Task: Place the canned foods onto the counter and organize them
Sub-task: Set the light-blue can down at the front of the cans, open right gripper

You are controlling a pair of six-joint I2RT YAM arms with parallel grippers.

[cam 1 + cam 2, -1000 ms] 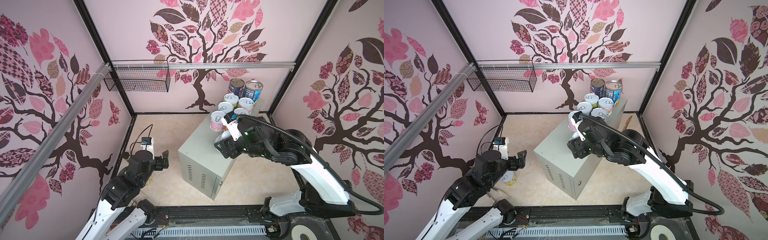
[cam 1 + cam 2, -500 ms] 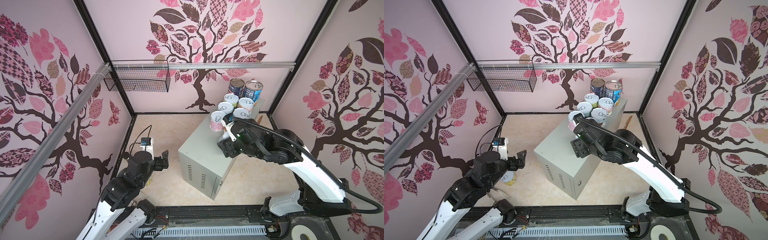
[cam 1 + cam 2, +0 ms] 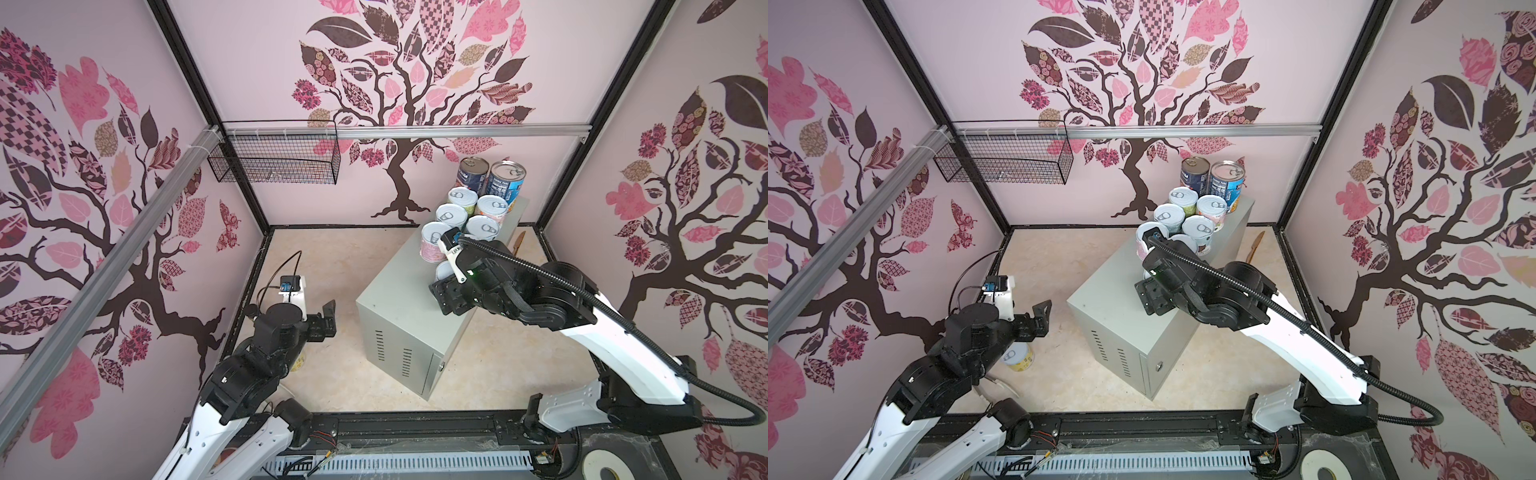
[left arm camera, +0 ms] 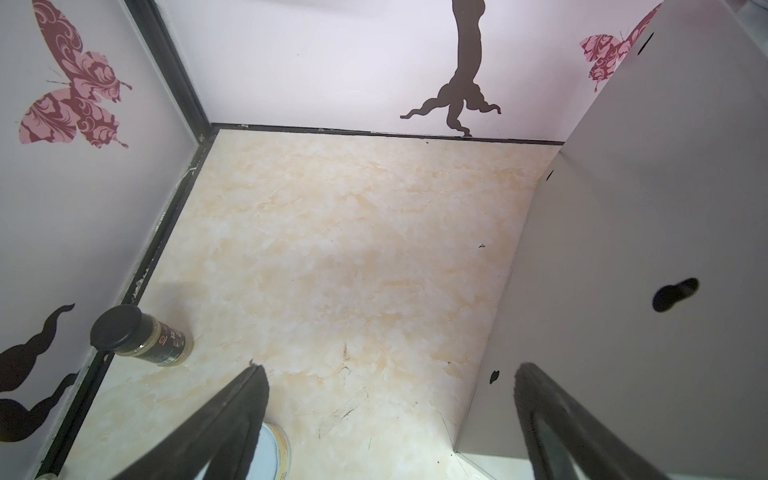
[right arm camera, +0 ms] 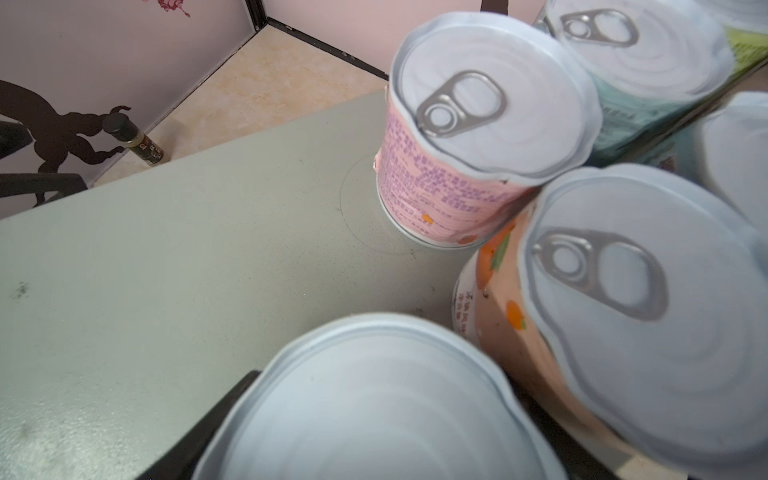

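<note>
On counter (image 3: 395, 291), right tool (image 5: 382, 419) straddles can (image 5: 374, 374), grip unclear; left tool (image 4: 390, 374) wide, yellow can (image 3: 1017, 358) beneath half-hidden.

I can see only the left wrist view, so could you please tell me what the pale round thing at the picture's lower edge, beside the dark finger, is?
Observer: It is a short yellow-labelled can with a silver pull-tab lid. It stands upright on the floor, partly hidden under the left arm in a top view. The left gripper is open and holds nothing.
Operator: Thank you; and what is happening on the other side, please?
Observer: The right gripper is over the long light grey metal box, with a short silver-lidded can between its fingers. Whether they grip it I cannot tell.
</note>
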